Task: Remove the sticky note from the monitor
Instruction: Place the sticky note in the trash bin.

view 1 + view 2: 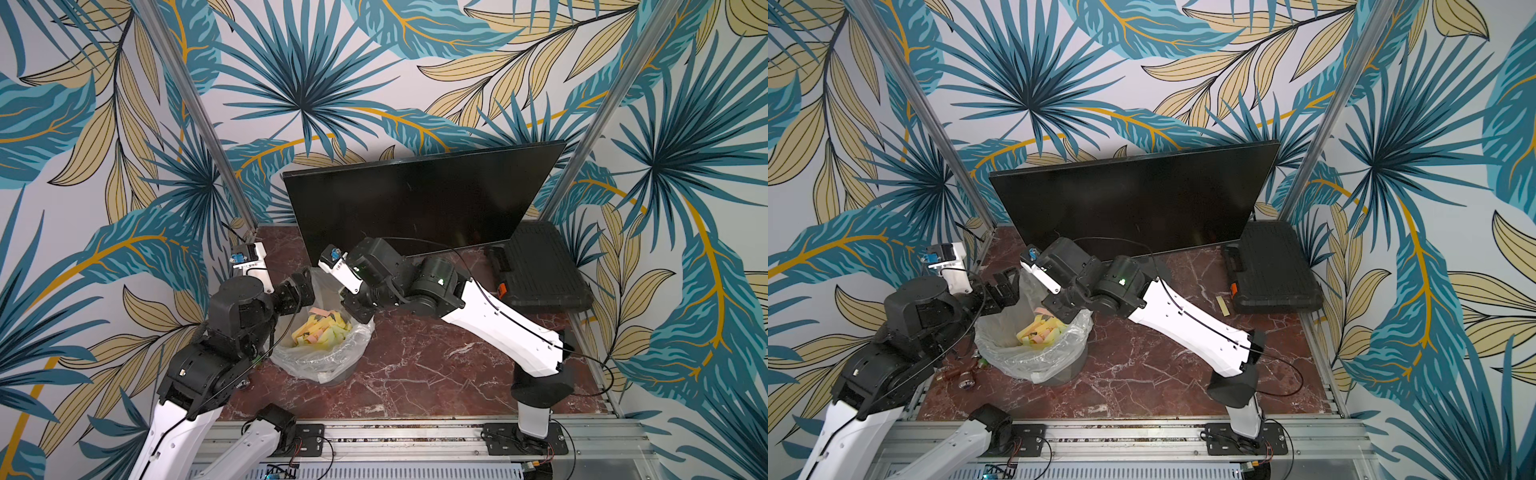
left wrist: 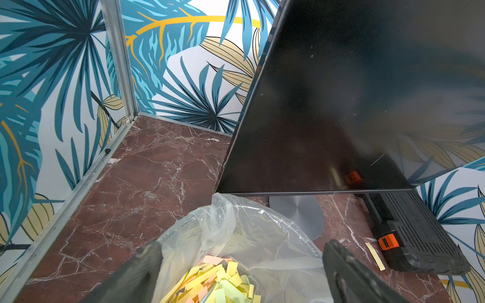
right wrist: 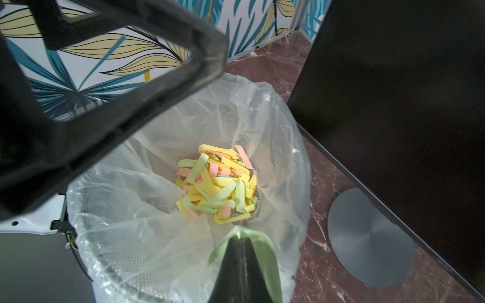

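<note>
I have the sticky note (image 3: 266,253) in the right gripper (image 3: 242,237). Its jaws are pressed together on the pale green strip. The strip folds over their tip and runs back along them, so its long axis lies along the jaws, not across.

The monitor (image 1: 415,203) stands at the back of the table (image 1: 415,365). Its dark face is bare in both top views and I see no note on it. I judge the peeling done and only the drop left.

The drop turns on what lies under that tip. In the right wrist view the jaws point down into the bin (image 3: 299,157), inside the rim of its clear liner. The pile of coloured strips (image 3: 217,183) sits just ahead of and below the tip. From there I expect a straight release to land the note in the bin, not on the table. The glue edge may cling to a jaw when they part, so I would watch for that.

The left gripper (image 2: 244,250) hangs at the bin's other side with its jaws spread wide and nothing held. The liner and the pile of strips lie below them, and I cannot tell whether they touch the plastic. It is close, but the note sits with the right arm, so the release is that arm's job.

A stray yellow strip (image 2: 375,255) lies on the table just beside the black case (image 2: 420,236), well apart from both arms.
</note>
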{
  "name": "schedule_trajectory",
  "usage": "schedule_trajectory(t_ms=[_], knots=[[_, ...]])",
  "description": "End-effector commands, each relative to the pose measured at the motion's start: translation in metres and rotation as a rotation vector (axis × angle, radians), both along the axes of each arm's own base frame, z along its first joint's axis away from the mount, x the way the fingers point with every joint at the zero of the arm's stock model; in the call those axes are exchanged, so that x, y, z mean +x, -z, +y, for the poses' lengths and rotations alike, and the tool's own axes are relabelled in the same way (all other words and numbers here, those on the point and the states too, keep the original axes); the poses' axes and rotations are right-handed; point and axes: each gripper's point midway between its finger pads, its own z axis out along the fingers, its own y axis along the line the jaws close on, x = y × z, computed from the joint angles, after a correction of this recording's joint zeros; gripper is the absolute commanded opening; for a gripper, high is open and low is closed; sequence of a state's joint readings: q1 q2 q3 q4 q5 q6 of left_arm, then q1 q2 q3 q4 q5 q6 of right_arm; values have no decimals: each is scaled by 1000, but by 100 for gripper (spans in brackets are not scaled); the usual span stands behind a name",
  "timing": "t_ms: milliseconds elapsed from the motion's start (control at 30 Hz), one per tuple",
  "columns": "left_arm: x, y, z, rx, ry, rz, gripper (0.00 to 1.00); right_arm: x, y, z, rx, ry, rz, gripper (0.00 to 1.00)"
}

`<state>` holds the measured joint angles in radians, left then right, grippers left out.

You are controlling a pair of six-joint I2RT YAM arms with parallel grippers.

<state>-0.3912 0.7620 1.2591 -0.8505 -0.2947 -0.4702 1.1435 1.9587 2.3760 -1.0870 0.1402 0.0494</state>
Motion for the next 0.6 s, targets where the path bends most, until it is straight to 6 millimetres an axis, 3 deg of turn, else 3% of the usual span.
schedule_trajectory(t_ms=[0,100,133,233,300,400,567], knots=[[-1,4,4,-22,-21,-1,100,-13,13,14,-2,-45,60,0],[1,7,6,-26,-34,5,100,-16,23,24,0,-58,91,0],[1,8,7,-25,-40,7,100,-16,26,27,-1,-57,96,4],[2,11,11,-20,-55,8,100,-17,31,32,-4,-57,99,34],[3,15,14,-13,-65,18,100,-16,31,33,-5,-55,92,46],[2,19,21,-3,-85,32,100,-14,28,32,-2,-51,78,57],[0,22,31,-1,-105,39,100,-10,19,24,-2,-35,37,67]])
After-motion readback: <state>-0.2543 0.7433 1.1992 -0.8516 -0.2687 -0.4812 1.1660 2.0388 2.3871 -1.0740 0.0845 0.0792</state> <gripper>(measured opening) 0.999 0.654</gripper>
